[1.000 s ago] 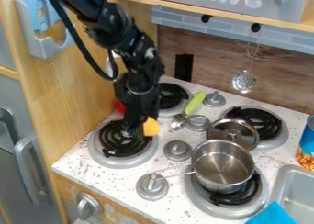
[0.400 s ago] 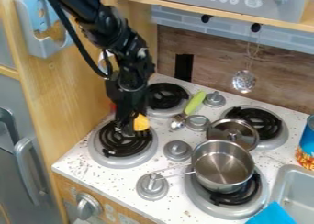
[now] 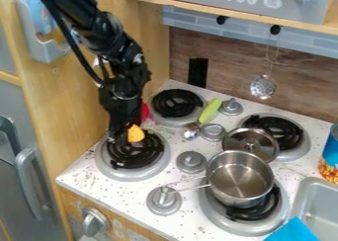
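Here, jaws partly hide an orange piece (image 3: 136, 134) — grip unclear; red object (image 3: 145, 111) obscured.

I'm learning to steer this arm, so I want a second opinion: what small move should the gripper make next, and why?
Probably a slight, slow lowering. The orange piece is at the tip of the gripper, over the near left burner. I can't tell whether it already touches the coil, so I'd stop at first contact.
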